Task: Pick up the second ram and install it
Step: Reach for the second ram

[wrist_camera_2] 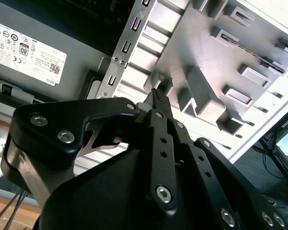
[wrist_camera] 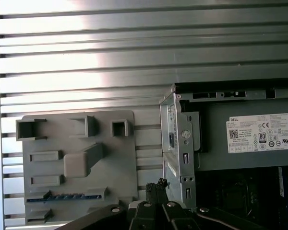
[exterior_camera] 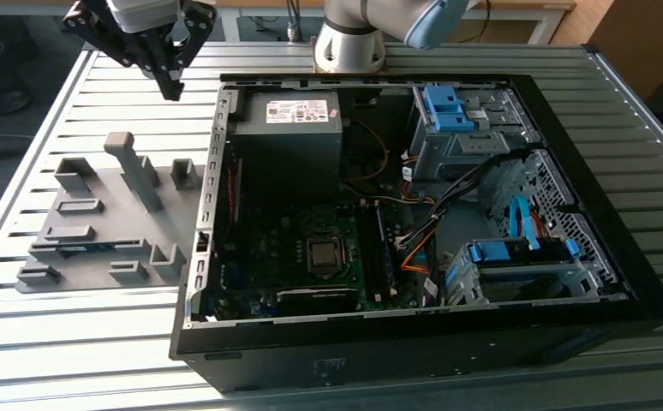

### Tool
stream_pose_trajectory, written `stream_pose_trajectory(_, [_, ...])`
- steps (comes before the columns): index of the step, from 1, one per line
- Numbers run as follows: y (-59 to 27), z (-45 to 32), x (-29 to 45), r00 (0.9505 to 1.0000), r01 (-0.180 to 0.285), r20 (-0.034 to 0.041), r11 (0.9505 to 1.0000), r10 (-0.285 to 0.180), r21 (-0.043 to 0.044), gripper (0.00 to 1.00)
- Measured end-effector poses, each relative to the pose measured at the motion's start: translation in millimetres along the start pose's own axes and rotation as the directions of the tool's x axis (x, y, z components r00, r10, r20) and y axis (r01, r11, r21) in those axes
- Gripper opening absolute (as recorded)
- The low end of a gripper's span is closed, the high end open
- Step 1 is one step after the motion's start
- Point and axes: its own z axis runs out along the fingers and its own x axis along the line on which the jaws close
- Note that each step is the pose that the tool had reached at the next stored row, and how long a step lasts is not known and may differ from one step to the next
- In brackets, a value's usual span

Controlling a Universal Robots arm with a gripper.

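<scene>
The second ram is a thin blue-green strip standing on edge in a long slot of the grey holder plate. In the exterior view that slot with the ram lies near the plate's front. My gripper hangs high over the table, behind the plate and beside the back corner of the open computer case. Its black fingertips meet with nothing between them in both wrist views. It is well away from the ram.
The grey holder plate carries several raised blocks, one tall. Inside the case are a power supply, the motherboard, cables and blue drive brackets. The slatted metal table runs all round.
</scene>
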Motion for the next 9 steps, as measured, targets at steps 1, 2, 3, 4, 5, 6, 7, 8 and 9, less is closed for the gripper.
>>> stream_pose_trajectory(1, [-0.1,0.0,1.2,1.0,0.0,0.0,1.0,0.0,0.0,0.11])
stream_pose_trajectory(2, [-0.2,0.0,2.4,1.0,0.0,0.0,1.0,0.0,0.0,0.11])
stream_pose_trajectory(3, [-0.3,0.0,3.5,1.0,0.0,0.0001,1.0,0.0,-0.0001,0.11])
stream_pose_trajectory(4, [-0.4,0.0,4.6,1.0,0.0,0.0,1.0,0.0,0.0,0.11])
stream_pose_trajectory(5, [-0.4,0.0,5.6,1.0,0.0,0.0001,1.0,0.0,-0.0001,0.11])
stream_pose_trajectory(6, [-0.5,0.0,6.3,1.0,0.0,0.0001,1.0,0.0,-0.0001,0.11])
stream_pose_trajectory(7, [-0.5,0.0,6.8,1.0,0.0,0.0001,1.0,0.0,-0.0001,0.11])
stream_pose_trajectory(8, [-0.6,0.1,7.2,1.0,0.0,0.0001,1.0,0.0,-0.0001,0.11])
stream_pose_trajectory(9, [-0.6,0.1,7.7,1.0,0.0,0.0001,1.0,0.0,-0.0001,0.11])
